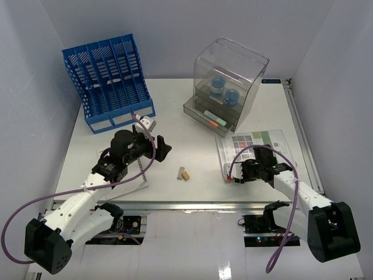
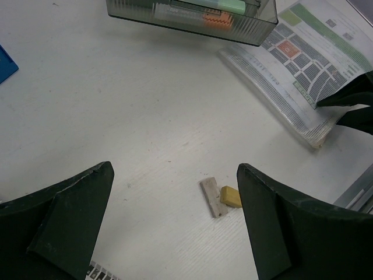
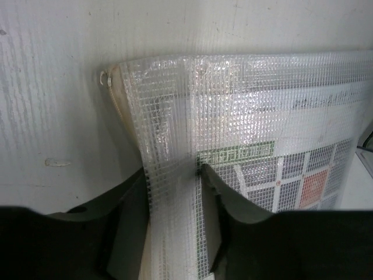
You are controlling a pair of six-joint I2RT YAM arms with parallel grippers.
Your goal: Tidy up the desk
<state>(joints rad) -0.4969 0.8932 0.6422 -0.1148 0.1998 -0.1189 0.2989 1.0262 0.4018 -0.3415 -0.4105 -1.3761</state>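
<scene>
Right wrist view is showing the right claw (image 3: 175, 175) pinching the near corner edge of the mesh pouch (image 3: 245, 116), one finger on each side and the mesh filling the gap between them; the pouch is lying flat, printed sheets inside it, at about 4 o'clock on the surface (image 1: 175, 125). So the step in hand looks like picking up the pouch, probably for shifting it. The next move is likely calling for a lift that peels the limp pouch off without letting it slip or fold, then a short pull back toward the right rear before letting go.

The left claw (image 2: 175, 169) is hanging wide and holding nothing, above two small bits, one yellow (image 2: 231, 196) and one grey (image 2: 213, 198), lying just beside each other near the centre.

The rack's slots are looking empty from above, though I cannot tell for certain. The clear box (image 1: 224, 81) at 1 o'clock is holding two blue rolls (image 1: 224, 90) on its upper level; its drawer (image 1: 217, 121) is standing open, carrying a green item and an orange one.
</scene>
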